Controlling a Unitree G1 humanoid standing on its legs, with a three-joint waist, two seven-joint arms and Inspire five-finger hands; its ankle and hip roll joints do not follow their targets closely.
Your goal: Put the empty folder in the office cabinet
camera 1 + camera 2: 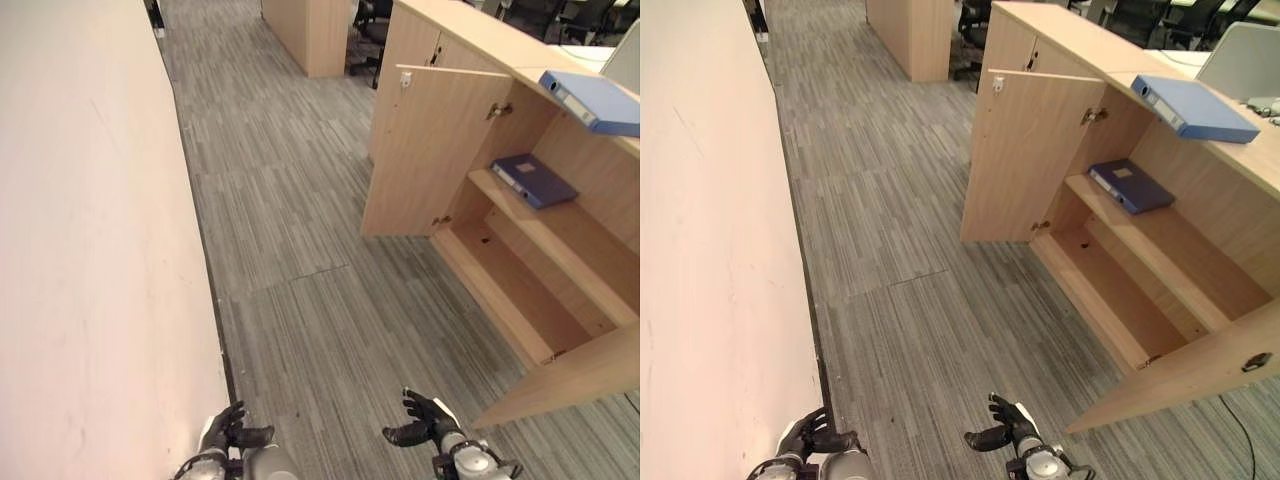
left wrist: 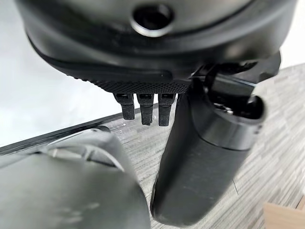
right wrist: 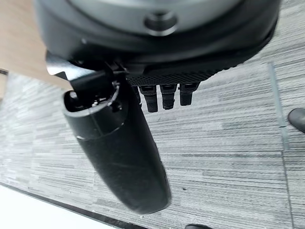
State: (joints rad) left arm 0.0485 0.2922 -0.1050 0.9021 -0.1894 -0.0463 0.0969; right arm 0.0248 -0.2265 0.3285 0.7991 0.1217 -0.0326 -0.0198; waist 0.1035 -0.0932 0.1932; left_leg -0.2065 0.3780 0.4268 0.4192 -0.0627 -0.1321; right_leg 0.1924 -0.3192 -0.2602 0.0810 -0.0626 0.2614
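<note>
Open office cabinet (image 1: 520, 250) on grey striped carpet (image 1: 300, 250), pale wall (image 1: 90, 250) alongside.
One blue folder (image 1: 535, 180) lies on the upper shelf, another (image 1: 595, 100) on the cabinet top — left hand (image 1: 228, 430) and right hand (image 1: 425, 420) hang low, fingers relaxed, empty.

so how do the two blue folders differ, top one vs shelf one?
The top folder lies on the cabinet top, out in the open; the shelf folder lies inside, on the upper shelf behind the open door. The top folder is lighter blue, the shelf folder darker navy. Both lie flat, and neither is in a hand.
</note>
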